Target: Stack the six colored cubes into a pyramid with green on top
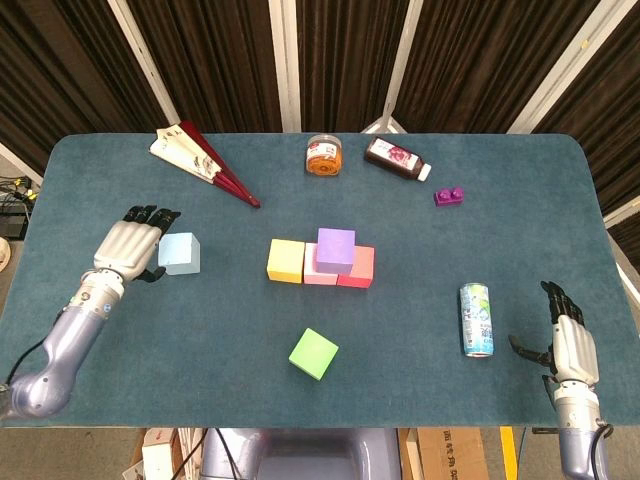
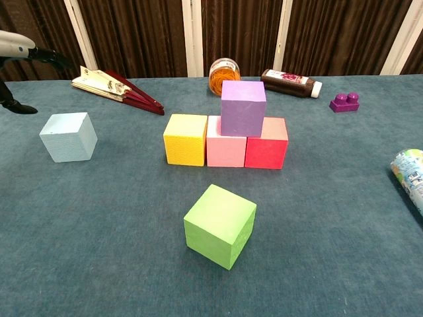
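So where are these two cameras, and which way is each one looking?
Head view: high up, looking steeply down on the whole table; shows the left hand beside the light blue cube and the right hand.
Chest view: low, looking level across; only left fingers at the edge.
Both show the cube stack, purple cube on top.

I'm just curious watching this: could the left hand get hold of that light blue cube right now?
Probably yes. The left hand sits open just beside the light blue cube, which stands alone on the table with nothing between them.
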Motion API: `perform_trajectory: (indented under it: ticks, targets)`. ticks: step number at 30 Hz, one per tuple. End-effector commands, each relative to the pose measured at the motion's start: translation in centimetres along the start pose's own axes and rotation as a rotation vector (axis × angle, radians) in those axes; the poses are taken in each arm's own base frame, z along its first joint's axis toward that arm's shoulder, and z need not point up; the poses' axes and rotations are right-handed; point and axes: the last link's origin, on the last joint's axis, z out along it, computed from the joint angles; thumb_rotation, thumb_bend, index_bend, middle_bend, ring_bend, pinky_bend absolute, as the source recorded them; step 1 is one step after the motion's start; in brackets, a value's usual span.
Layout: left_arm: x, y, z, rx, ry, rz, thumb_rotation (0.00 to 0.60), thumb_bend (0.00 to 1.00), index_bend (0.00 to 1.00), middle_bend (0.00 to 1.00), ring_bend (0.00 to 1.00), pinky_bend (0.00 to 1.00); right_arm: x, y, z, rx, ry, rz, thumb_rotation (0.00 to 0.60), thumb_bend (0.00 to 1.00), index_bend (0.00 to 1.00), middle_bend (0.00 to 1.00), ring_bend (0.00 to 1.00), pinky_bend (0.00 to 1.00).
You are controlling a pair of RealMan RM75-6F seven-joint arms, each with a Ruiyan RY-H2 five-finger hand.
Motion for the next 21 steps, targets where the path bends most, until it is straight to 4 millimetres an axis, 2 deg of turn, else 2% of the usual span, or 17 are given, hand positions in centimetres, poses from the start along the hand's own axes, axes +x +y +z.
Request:
perform_trajectory:
  ticks: [1, 6, 12, 21]
  targets:
    - [-1.1, -3.2, -0.4, -0.037, -0.020, -0.026, 0.600, 0.37, 0.06, 0.07, 0.00, 0.00, 0.0, 0.0, 0.0, 0.000, -0.001, 0.000, 0.600, 0.27, 0.06, 0.06, 0.00, 0.00]
    - [-2.3, -3.5, 0.1, -0.037, -0.044, -0.123, 0.600, 0.37, 0.05, 0.06, 0.00, 0.00, -0.3, -0.1, 0.0, 0.004, -0.018, 0.001, 0.600, 0.27, 0.06, 0.06, 0.00, 0.00]
    - [-2.6, -3.6, 0.7, -0.038, -0.043, -0.144, 0.600, 0.32, 0.02, 0.04, 0.00, 0.00, -0.3, 0.0, 0.1, 0.005, -0.029, 0.005, 0.600, 0.27, 0.06, 0.06, 0.00, 0.00]
    - [-3.4, -3.0, 1.5, -0.005, -0.040, -0.217, 0.600, 0.31, 0.01, 0.03, 0.00, 0.00, -0.5, -0.1, 0.2, 0.009, -0.051, 0.007, 0.600, 0.27, 0.06, 0.06, 0.00, 0.00]
